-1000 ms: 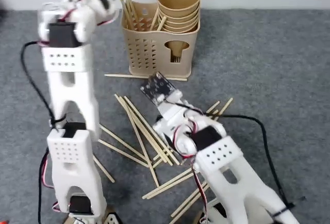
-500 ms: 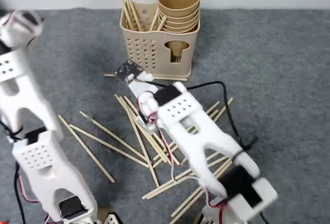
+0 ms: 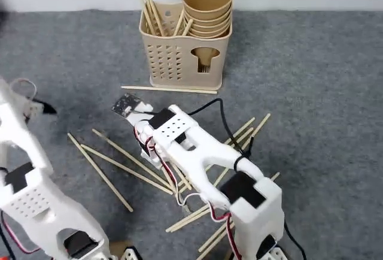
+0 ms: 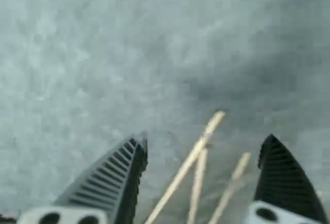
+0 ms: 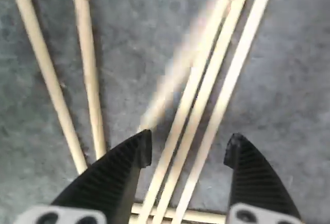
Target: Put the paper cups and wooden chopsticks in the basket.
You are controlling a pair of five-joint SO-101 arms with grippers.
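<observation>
The tan basket (image 3: 179, 62) stands at the back with stacked paper cups (image 3: 207, 5) and a few chopsticks (image 3: 152, 14) in it. Many wooden chopsticks (image 3: 122, 163) lie scattered on the grey carpet in front. My right arm (image 3: 179, 134) reaches over the pile's left part. Its gripper (image 5: 190, 136) is open just above several parallel chopsticks (image 5: 206, 95), holding nothing. At the left edge is my left arm (image 3: 18, 131), whose gripper (image 4: 203, 142) is open over the carpet, with three chopstick ends (image 4: 198, 152) between its fingers, untouched.
One chopstick (image 3: 167, 89) lies flat along the basket's front. A black cable (image 3: 230, 128) runs from the right arm across the pile. Bare grey carpet (image 3: 311, 92) spreads to the right and to the back left.
The left arm swung from above the basket down to the left edge. The right arm moved left across the chopstick pile.
</observation>
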